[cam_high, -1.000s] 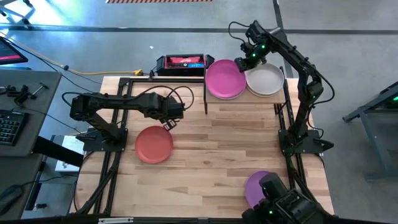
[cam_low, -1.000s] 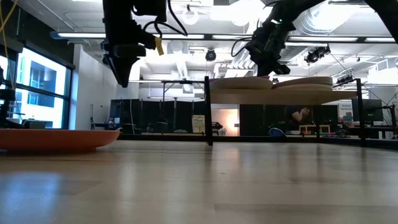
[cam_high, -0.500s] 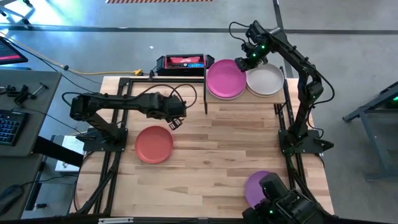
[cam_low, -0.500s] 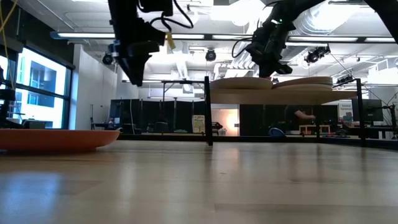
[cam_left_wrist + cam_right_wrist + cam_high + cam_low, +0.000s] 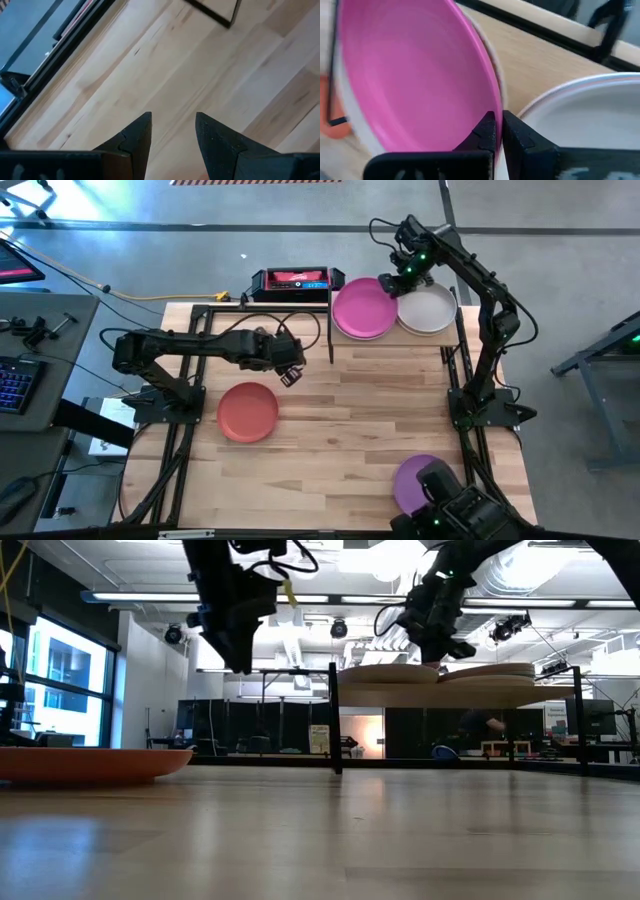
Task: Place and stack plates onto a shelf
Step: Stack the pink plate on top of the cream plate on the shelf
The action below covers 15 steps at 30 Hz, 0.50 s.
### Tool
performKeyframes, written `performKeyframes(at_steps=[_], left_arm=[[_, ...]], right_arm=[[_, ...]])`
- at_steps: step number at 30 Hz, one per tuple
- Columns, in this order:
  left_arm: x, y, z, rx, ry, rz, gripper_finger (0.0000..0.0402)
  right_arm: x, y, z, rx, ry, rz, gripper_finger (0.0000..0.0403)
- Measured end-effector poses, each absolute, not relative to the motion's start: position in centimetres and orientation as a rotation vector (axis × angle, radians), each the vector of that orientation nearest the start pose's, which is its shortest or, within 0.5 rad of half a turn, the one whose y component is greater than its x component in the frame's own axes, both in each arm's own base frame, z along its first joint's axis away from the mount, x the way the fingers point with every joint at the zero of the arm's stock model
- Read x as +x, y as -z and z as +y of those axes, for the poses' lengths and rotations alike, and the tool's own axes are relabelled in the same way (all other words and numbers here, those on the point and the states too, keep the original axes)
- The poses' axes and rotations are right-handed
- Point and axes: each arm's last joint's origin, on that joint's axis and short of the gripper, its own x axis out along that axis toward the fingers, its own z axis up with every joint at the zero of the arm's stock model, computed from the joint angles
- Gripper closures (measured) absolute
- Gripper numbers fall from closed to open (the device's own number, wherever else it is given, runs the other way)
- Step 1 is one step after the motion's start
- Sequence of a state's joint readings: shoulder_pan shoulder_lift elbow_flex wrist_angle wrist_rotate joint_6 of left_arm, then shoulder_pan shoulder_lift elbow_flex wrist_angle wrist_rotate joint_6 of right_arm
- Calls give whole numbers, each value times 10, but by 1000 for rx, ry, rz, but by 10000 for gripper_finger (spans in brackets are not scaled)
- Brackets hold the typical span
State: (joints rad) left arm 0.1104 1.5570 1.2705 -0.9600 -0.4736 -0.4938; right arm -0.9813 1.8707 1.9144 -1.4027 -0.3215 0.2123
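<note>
The shelf (image 5: 440, 338) is set at the far right corner of the counter (image 5: 350, 420). Two plate stacks are carried on it side by side: the left stack (image 5: 362, 307) and the right stack (image 5: 428, 310), their rims close together. The right gripper (image 5: 402, 277) is placed over the gap between the two stacks, at the rim of the left one. A single plate (image 5: 247, 411) is laid on the counter toward the left, well apart from the shelf. The left gripper (image 5: 290, 374) is held above bare counter, just beyond that plate, between it and the shelf. Another plate (image 5: 412, 481) is laid at the near right edge. A box (image 5: 291, 281) is set behind the counter's far edge, left of the shelf.
</note>
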Motion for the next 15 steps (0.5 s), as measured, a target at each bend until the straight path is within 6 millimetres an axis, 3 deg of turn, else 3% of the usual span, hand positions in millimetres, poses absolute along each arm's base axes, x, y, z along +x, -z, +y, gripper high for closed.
performKeyframes(at_steps=[15], left_arm=[[302, -270, 47, -213, -784, 998, 259]], right_arm=[[217, -331, -291, 1029, 648, 1047, 402]])
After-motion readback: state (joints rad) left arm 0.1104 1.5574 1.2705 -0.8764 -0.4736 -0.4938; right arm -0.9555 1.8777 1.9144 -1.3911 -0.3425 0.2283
